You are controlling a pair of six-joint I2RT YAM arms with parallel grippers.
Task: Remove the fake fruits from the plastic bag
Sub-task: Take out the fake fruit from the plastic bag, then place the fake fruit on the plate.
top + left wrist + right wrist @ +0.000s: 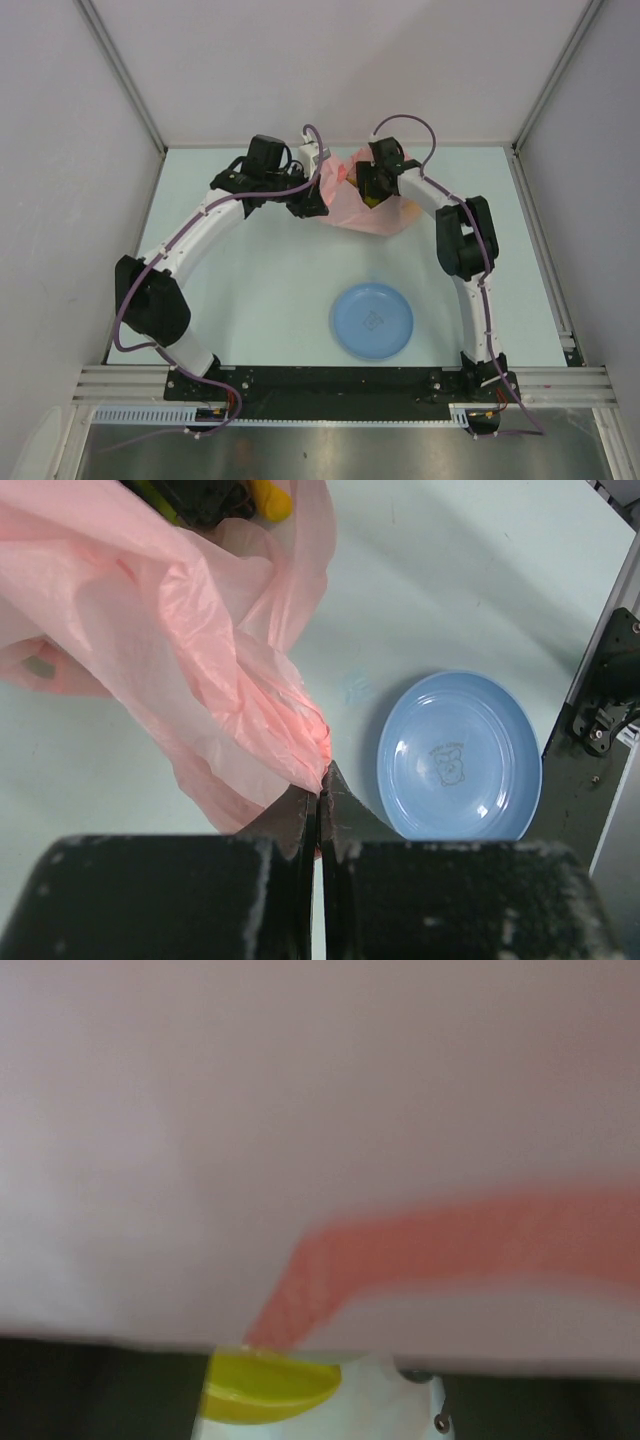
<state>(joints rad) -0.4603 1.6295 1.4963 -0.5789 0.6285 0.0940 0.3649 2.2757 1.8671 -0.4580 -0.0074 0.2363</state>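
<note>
The pink plastic bag [375, 205] lies crumpled at the back of the table. My left gripper [312, 205] is shut on a gathered fold of the bag's left edge; its fingers [300, 810] pinch the pink film [200, 650]. My right gripper [374, 190] reaches into the bag from the right and is closing on a yellow fruit [373, 201]. That fruit shows at the bottom of the right wrist view [265, 1385], under blurred pink film [320, 1140] that fills the view. It also shows at the top of the left wrist view [272, 498]. Other fruits are hidden.
A round blue plate [372, 320] lies near the front middle of the table and also shows in the left wrist view [460, 758]. Grey walls and metal rails bound the table at the sides and back.
</note>
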